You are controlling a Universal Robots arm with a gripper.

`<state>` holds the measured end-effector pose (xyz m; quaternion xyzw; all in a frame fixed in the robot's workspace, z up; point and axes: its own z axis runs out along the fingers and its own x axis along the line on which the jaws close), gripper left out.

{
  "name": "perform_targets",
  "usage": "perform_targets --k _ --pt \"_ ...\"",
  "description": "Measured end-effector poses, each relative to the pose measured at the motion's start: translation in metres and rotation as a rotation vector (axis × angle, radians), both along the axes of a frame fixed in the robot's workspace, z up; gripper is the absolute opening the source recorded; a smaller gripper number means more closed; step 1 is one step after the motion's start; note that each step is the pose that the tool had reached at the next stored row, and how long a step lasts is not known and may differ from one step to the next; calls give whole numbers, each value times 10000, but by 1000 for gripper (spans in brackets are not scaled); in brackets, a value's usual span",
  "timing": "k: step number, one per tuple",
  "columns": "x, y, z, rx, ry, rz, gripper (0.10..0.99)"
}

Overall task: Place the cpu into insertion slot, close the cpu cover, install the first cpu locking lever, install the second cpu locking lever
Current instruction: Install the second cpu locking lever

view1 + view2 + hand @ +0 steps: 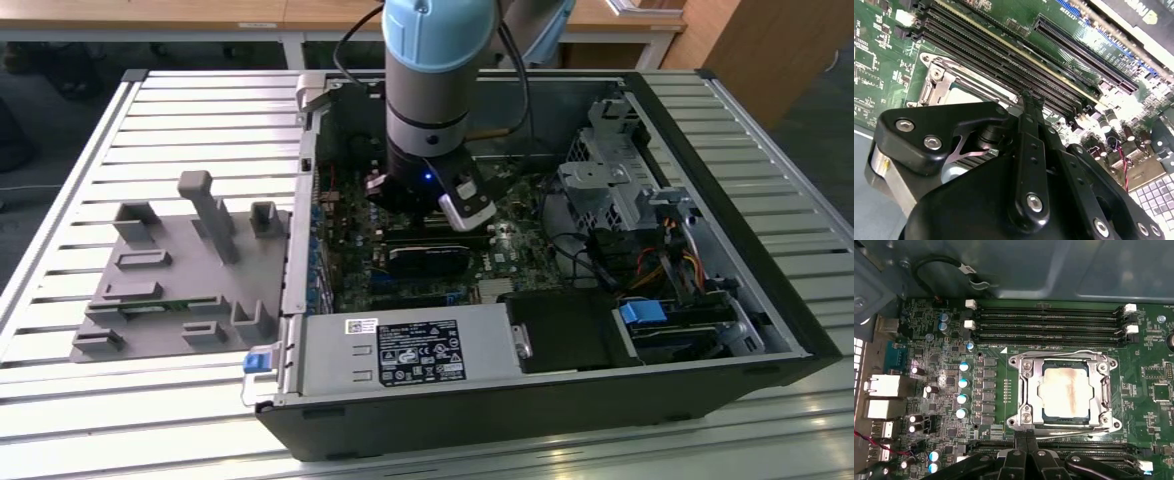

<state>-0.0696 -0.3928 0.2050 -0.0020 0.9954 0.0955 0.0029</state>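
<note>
The cpu (1066, 392), a pale silvery square chip, lies flat in the insertion slot (1045, 412), whose dark edge shows around it. The cpu cover (1027, 390), a silvery metal frame, lies closed over the chip's edges. One thin wire locking lever (1064, 354) runs along one side of the frame and another lever (1074, 426) along the opposite side. My gripper (1026, 436) is shut, its black fingertips pressed together right at that second lever; whether they touch it I cannot tell. In the second wrist view the gripper (1030, 97) reaches past the cover's corner (936, 80).
Long black memory slots (1049, 322) run on both sides of the socket. Capacitors (963, 382) stand beside it. In the exterior view the arm (427, 110) reaches down into the open computer case (747, 300), near a black card (427, 262), a power supply (400, 355) and a grey fixture (174, 270).
</note>
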Motion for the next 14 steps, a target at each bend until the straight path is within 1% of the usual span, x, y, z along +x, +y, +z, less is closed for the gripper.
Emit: perform_targets --k 4,8,14 --pt "-24 0 -18 38 0 0 106" --pt "-26 0 -50 69 1 0 106" --pt "-27 6 -85 184 0 1 106"
